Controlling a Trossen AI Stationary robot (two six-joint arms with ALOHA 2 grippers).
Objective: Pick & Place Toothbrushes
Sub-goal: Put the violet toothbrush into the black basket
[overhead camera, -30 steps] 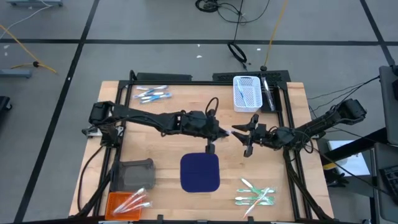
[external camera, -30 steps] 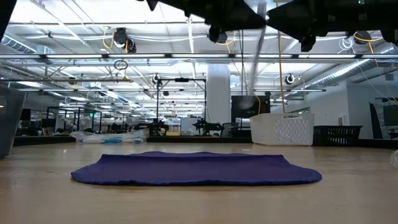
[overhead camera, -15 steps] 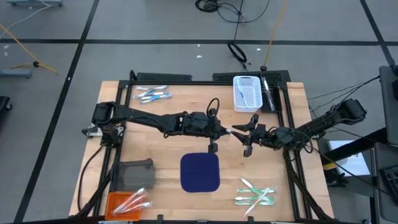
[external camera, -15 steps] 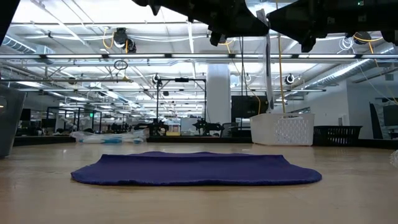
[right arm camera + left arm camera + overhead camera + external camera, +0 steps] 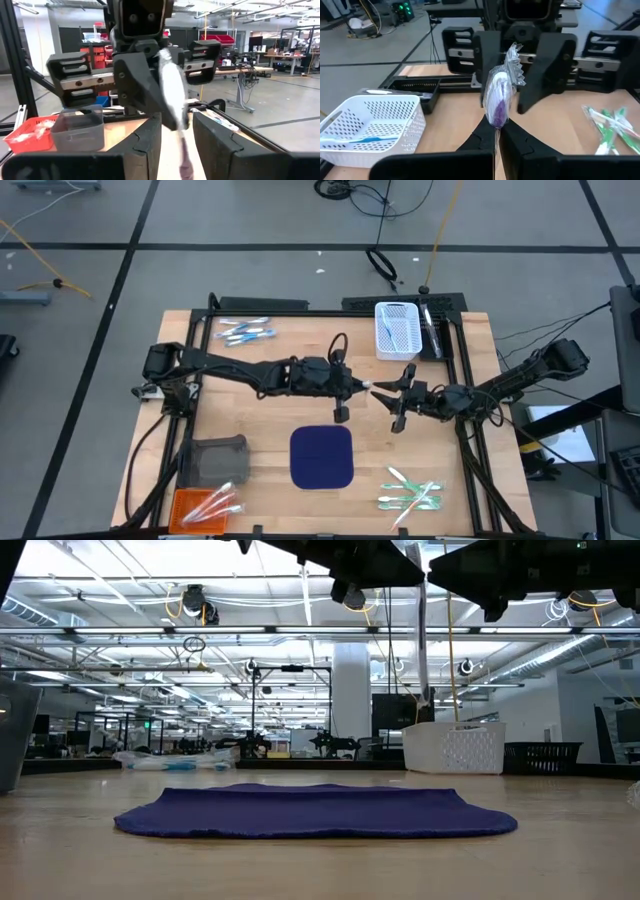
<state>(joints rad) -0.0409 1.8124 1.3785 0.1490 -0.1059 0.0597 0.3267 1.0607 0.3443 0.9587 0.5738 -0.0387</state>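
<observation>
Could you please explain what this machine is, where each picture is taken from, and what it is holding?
These are two dark robot arms working over a wooden table. One picture looks straight down from above, one looks level across the tabletop, and one comes from a camera on each wrist.

On the table lie a navy mat, a white basket, a grey bin, an orange tray, and heaps of toothbrushes: blue ones and green ones.

The left gripper is shut on a wrapped toothbrush, held in the air above the table. The right gripper faces it, its fingers either side of the brush; I cannot tell whether they touch it.
</observation>
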